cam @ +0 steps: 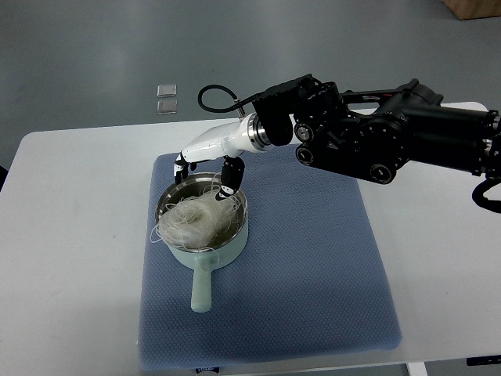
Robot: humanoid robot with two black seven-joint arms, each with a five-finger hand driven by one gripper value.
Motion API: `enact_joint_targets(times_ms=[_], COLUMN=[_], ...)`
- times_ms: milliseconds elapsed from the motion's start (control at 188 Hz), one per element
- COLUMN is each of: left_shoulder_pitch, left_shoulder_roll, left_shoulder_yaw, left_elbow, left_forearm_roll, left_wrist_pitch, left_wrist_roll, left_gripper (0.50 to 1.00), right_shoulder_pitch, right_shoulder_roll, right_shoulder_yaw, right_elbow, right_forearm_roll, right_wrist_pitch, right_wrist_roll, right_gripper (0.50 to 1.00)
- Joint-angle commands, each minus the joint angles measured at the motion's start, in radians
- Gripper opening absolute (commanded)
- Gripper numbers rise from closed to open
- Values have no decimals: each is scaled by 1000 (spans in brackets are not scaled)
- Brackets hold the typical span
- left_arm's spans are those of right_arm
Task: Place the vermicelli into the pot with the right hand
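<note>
White vermicelli (190, 219) fills a mint-green pot (205, 249) on a blue mat (313, 266). The right hand (207, 168) hovers over the rim, fingers spread and empty.

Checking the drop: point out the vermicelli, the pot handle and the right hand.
vermicelli (190, 217), top view, middle of the nest.
pot handle (201, 286), top view, mid-length.
right hand (207, 168), top view, middle of hand.

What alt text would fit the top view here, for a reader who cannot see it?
The right robot hand hangs over a pale green pot holding a tangle of white vermicelli, some strands draped over the pot's left rim. The pot sits on a blue mat on a white table, handle pointing toward the camera.
</note>
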Motion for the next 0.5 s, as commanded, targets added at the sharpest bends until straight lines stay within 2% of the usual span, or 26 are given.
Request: enact_joint_targets(times_ms=[0,288,453,496], left_shoulder_pitch=[0,0,0,0], left_shoulder_roll=[0,0,0,0], left_shoulder_yaw=[0,-1,-1,-1], left_elbow=[0,0,0,0], left_forearm_roll=[0,0,0,0], left_wrist_pitch=[0,0,0,0], left_wrist_roll=[0,0,0,0], left_gripper=[1000,1000,1000,1000], right_shoulder_pitch=[0,-72,-198,-239], right_shoulder_roll=[-30,-131,-175,-177], right_shoulder_yaw=[33,212,349,386], right_elbow=[-1,-57,-106,-118], right_forearm_roll=[3,192,315,345], right_wrist_pitch=[-8,-25,-107,-145], right_wrist_roll=[2,-8,-9,-8], right_gripper=[789,787,787,803])
